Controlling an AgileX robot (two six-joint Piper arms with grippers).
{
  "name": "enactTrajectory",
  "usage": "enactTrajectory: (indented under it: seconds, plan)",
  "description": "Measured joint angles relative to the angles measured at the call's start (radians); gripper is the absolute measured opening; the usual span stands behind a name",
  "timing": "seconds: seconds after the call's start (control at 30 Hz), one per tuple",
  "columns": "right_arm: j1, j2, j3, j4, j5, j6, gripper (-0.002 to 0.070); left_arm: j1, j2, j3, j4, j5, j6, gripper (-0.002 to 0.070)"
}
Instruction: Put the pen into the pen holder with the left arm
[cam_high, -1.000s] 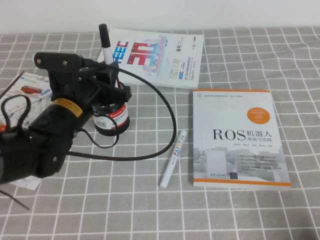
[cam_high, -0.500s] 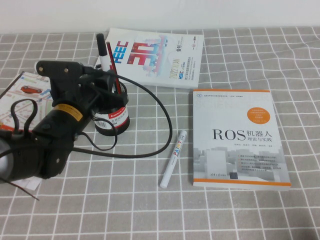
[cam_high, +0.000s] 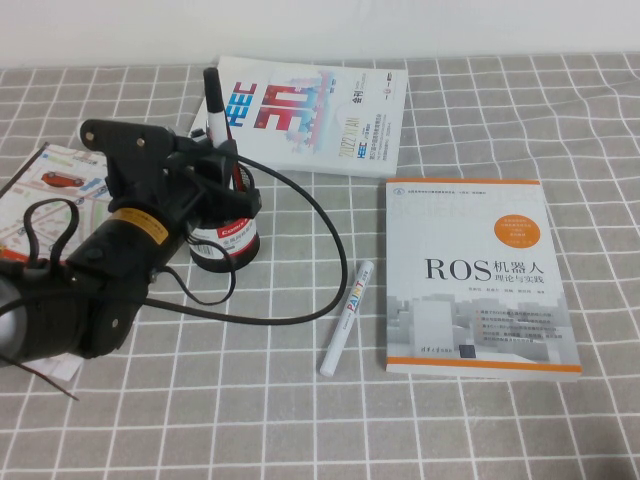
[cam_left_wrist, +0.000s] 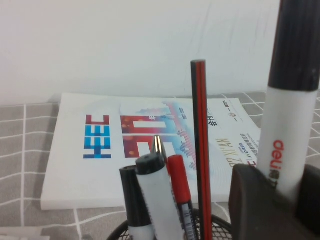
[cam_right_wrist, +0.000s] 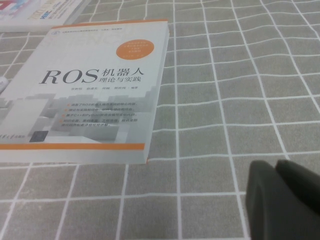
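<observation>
My left gripper (cam_high: 217, 152) is shut on the pen (cam_high: 212, 103), a white marker with a black cap, and holds it nearly upright just above the pen holder (cam_high: 230, 243), a black mesh cup with a red-and-white label. In the left wrist view the pen (cam_left_wrist: 289, 120) stands between the black fingers (cam_left_wrist: 252, 205), which hide its lower end. The mesh rim (cam_left_wrist: 220, 231) lies close beside the gripper (cam_left_wrist: 281, 182). Several pens stand in the cup, among them a thin red pen (cam_left_wrist: 200, 150). My right gripper (cam_right_wrist: 276, 169) is shut and hovers low over the checked cloth.
A white book (cam_high: 310, 112) lies behind the cup and a ROS book (cam_high: 475, 275) lies at the right. A white marker (cam_high: 347, 317) rests on the cloth between them. A booklet (cam_high: 55, 180) lies under the left arm, whose black cable (cam_high: 335, 255) loops across the cloth.
The left gripper has come down a little with the pen, whose cap now stands lower against the white book. The pen's tilt has shifted slightly. The right gripper shows no earlier view.
</observation>
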Motion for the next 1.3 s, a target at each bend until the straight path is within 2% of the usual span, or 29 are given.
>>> enactTrajectory:
  seconds: [0.23, 0.5, 0.6, 0.73, 0.8, 0.97, 1.3]
  plan:
    - [0.0, 0.0, 0.0, 0.002, 0.0, 0.0, -0.0015, 0.0, 0.0, 0.0, 0.002, 0.023, 0.0, 0.0262]
    - [0.0, 0.0, 0.0, 0.005, 0.0, 0.0, -0.0015, 0.0, -0.09, 0.0, 0.002, 0.065, 0.0, 0.0279]
    - [0.0, 0.0, 0.0, 0.005, 0.0, 0.0, -0.0015, 0.0, -0.188, 0.0, 0.02, 0.162, 0.0, 0.0228]
    - [0.0, 0.0, 0.0, 0.005, 0.0, 0.0, -0.0015, 0.0, -0.355, 0.0, 0.062, 0.374, -0.014, 0.0061]
    - [0.0, 0.0, 0.0, 0.005, 0.0, 0.0, -0.0015, 0.0, -0.448, 0.0, 0.067, 0.48, -0.031, 0.0027]
    - [0.0, 0.0, 0.0, 0.007, 0.0, 0.0, -0.0015, 0.0, -0.656, 0.006, 0.069, 0.714, -0.041, 0.0003]
    - [0.0, 0.0, 0.0, 0.012, 0.0, 0.0, -0.0015, 0.0, -1.077, 0.217, 0.069, 0.841, -0.083, 0.0]
